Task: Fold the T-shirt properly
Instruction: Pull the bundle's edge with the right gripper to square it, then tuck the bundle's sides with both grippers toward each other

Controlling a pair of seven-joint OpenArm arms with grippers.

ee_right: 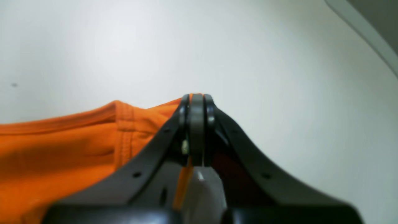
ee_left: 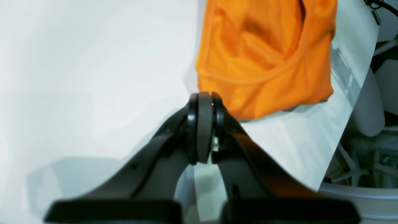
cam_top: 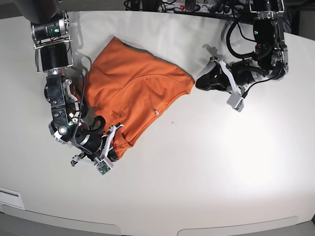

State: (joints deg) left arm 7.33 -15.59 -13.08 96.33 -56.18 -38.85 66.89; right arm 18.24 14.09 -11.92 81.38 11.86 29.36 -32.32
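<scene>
Soft matt orange cloth w/ stitched hems on the T-shirt [cam_top: 138, 93], smooth matt white table [cam_top: 206, 167], slightly glossy black plastic on both grippers.

Base cam sits high, looking almost straight down on the white desk [cam_top: 206, 172], wide enough to take in both arms and the whole orange T-shirt [cam_top: 138, 96]. Left wrist cam rides behind the left gripper [ee_left: 203, 98], looks forward along its jaws and down at the desk from close range, with the shirt's edge just past the tips and the desk edge at frame right. Right wrist cam does the same behind the right gripper [ee_right: 196, 97], lower and closer, shirt hem filling lower left; all three views share the T-shirt and desk.
</scene>
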